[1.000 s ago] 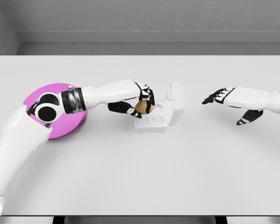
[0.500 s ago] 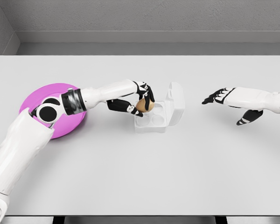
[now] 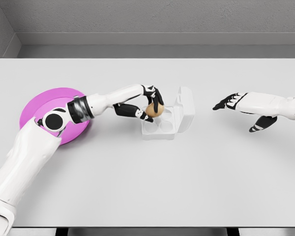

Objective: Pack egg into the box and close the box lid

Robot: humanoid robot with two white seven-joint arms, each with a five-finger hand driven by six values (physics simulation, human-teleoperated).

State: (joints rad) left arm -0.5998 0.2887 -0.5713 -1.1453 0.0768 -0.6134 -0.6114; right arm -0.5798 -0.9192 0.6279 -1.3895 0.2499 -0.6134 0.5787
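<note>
eggs: 1 brown egg (image 3: 154,110) | boxes: 1 clear box (image 3: 160,126) with 1 lid (image 3: 186,106) standing open | plates: 1 pink plate (image 3: 42,101) | hands: 2, left hand (image 3: 148,104) and right hand (image 3: 233,102) | counters: 1 white counter (image 3: 147,187)

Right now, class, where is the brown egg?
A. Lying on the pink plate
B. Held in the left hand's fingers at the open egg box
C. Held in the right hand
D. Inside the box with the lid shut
B: the left hand grips the brown egg just over the left edge of the white egg box, whose lid stands open; the right hand is off to the right, holding nothing, and the pink plate carries no egg.
</note>
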